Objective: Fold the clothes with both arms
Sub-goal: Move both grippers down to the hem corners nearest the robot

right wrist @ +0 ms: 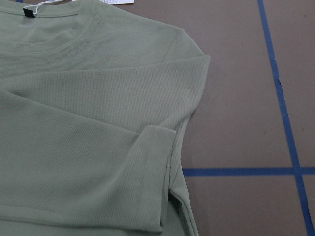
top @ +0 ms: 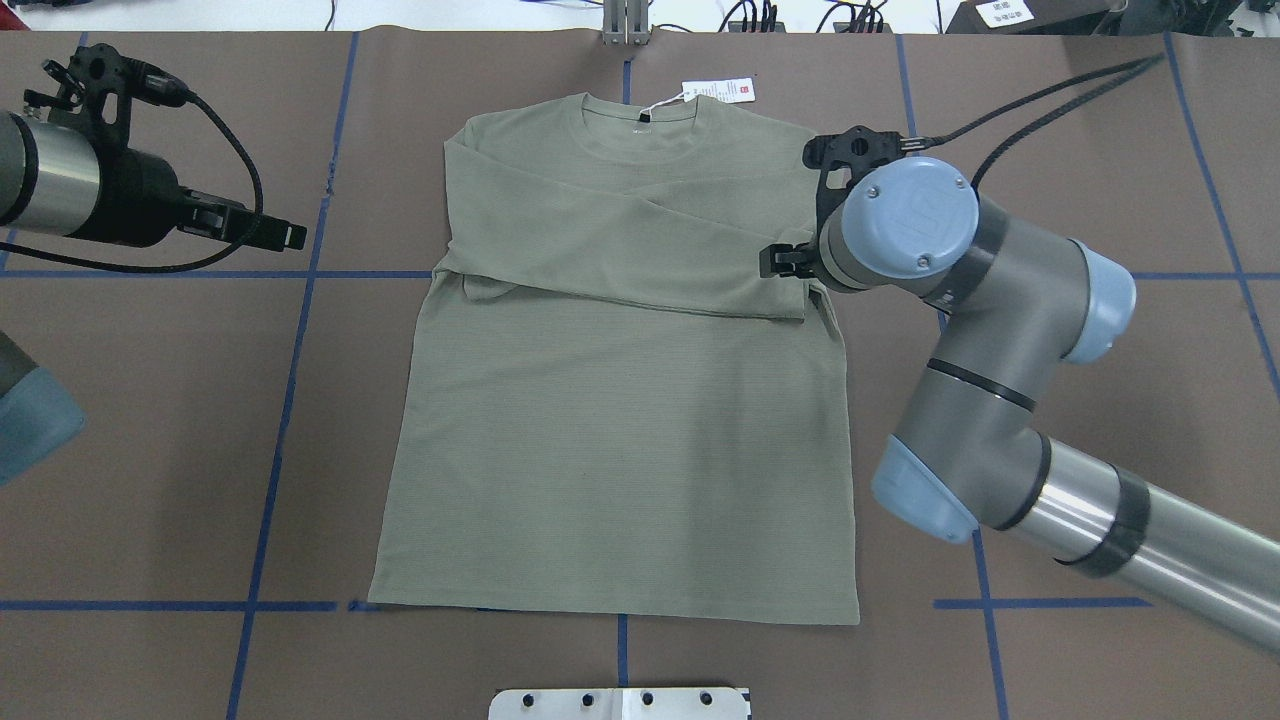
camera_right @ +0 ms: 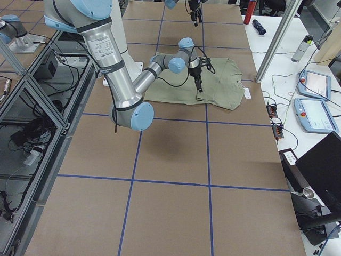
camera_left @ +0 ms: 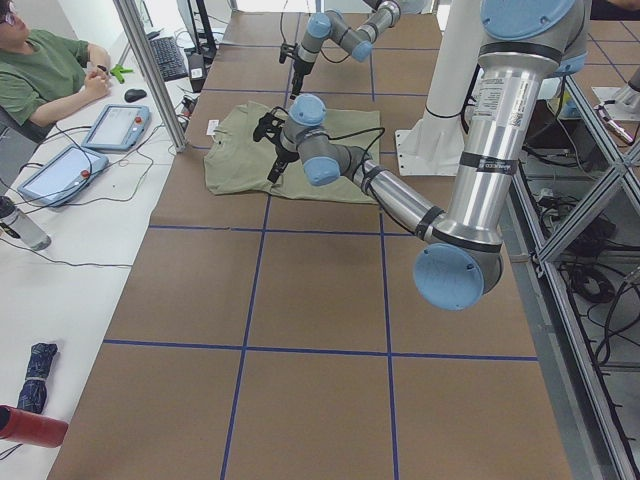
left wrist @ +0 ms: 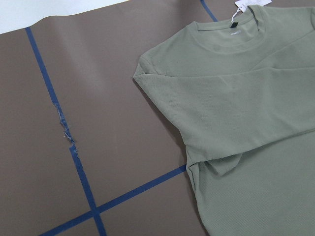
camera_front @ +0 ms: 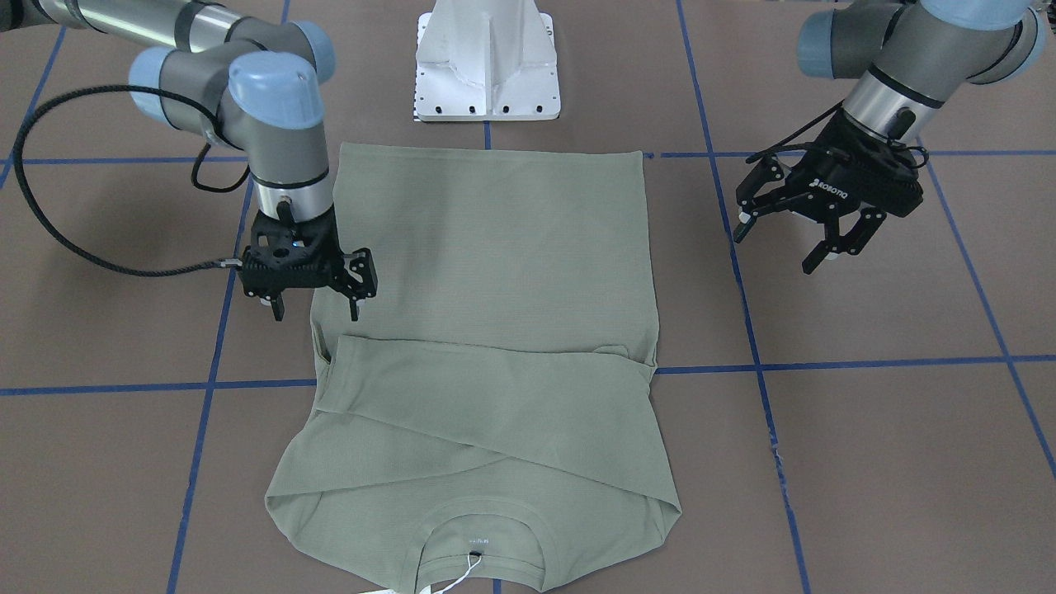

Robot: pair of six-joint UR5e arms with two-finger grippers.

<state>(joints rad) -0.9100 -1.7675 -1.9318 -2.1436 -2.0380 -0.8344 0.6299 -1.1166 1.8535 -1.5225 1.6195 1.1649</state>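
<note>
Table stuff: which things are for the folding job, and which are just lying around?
For folding: green shirt, left pincer, right pincer.
Just lying about: white pedestal base, grey tablet on the side desk, red bottle.

Seen from over the robot's shoulders, the shirt (top: 620, 420) lies flat at the middle of the table (top: 150, 500), collar at 12 o'clock and hem at 6. Both sleeves (top: 640, 250) lie crossed on the chest, with one cuff (top: 790, 300) ending at the shirt's 2 o'clock edge. The tag (top: 718, 91) rests on the table just past the collar, toward 1 o'clock. The right gripper (camera_front: 318, 312) stands at that 2 o'clock edge, beside the cuff. The left gripper (camera_front: 775, 252) is at 10 o'clock, well apart from the shirt. The base (top: 620, 703) sits near the hem at 6 o'clock.
</note>
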